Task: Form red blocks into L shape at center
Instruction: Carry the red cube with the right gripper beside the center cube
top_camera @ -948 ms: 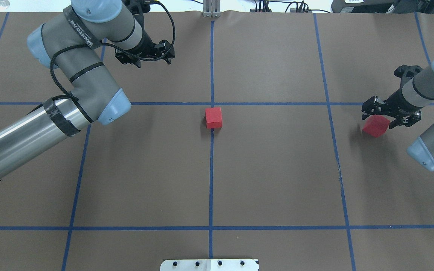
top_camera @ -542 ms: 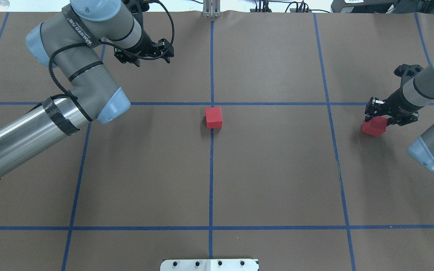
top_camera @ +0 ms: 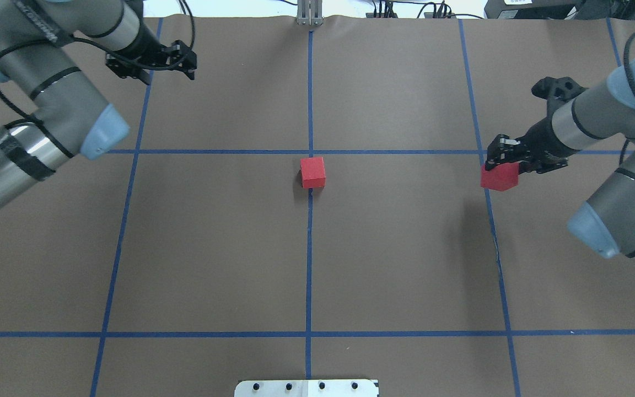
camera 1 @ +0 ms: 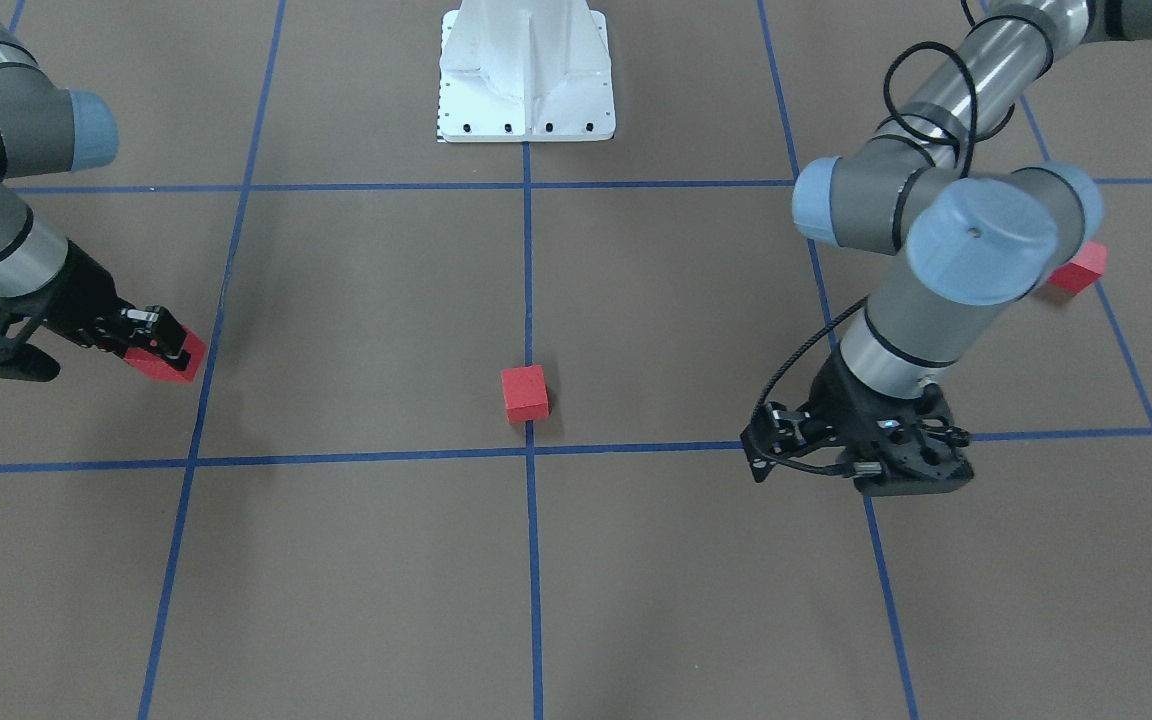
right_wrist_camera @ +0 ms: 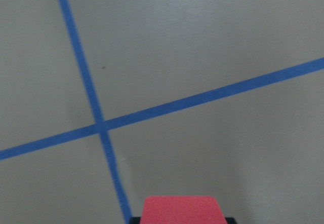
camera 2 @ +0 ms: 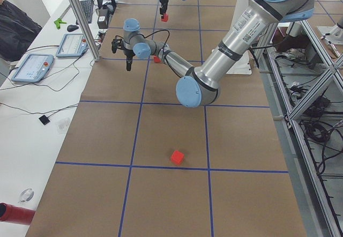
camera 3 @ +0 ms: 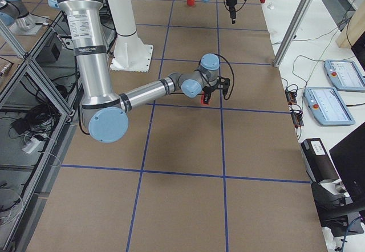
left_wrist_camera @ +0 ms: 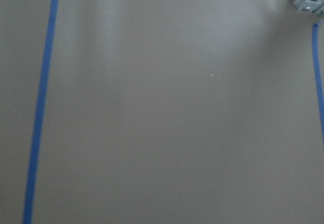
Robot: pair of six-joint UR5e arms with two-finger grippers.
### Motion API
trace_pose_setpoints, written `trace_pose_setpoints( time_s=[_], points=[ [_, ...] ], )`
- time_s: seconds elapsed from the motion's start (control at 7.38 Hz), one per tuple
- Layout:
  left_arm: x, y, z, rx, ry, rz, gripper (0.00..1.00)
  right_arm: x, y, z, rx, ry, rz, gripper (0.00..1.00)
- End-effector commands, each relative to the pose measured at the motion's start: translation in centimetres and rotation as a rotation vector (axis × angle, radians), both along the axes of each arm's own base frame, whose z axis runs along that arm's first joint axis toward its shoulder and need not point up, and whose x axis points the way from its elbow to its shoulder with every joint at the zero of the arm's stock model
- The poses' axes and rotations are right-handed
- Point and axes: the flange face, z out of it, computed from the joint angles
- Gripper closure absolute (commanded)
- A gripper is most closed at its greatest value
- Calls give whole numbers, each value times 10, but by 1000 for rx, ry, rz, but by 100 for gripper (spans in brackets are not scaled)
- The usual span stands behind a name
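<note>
One red block (top_camera: 313,172) lies on the brown surface just on the robot's side of the center crossing (top_camera: 310,151), also in the front view (camera 1: 524,392). My right gripper (top_camera: 507,164) is shut on a second red block (top_camera: 498,178) and holds it above the blue line to the right of the center; it also shows in the front view (camera 1: 168,357) and at the bottom of the right wrist view (right_wrist_camera: 179,210). The third red block (camera 1: 1078,268) lies far on my left, partly behind my left arm. My left gripper (top_camera: 167,73) is open and empty, far left of the center.
The white robot base plate (top_camera: 306,387) sits at the near table edge. A metal post (top_camera: 310,14) stands at the far edge. My left arm's elbow (camera 1: 976,240) hangs over the left side. Tablets (camera 2: 32,68) lie on the white bench beyond the surface.
My right gripper closed on the red block, lifted it and carried it left toward the center. My left arm swung further left and away, its gripper still open.
</note>
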Motion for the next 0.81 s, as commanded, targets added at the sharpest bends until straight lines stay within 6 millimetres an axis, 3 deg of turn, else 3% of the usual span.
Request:
trace_pose_setpoints(
  time_s=[0.0,0.14,0.27,0.41,0.54,0.68],
  points=[
    [-103,8,78,23,-21,50,0,-76,15,-81,156,-42,-39,100],
    [-142,11,111,38,-37,71,0,-105,21,-116,190,-47,-53,100],
    [-163,12,128,54,-55,81,0,-129,24,-159,180,-14,-72,100],
    [-170,12,133,51,-60,76,0,-165,40,-198,189,37,-96,100],
    [-171,11,135,48,-62,75,0,-190,54,-215,209,62,-109,100],
    [-171,11,135,47,-61,74,0,-211,59,-214,217,84,-121,100]
  ],
)
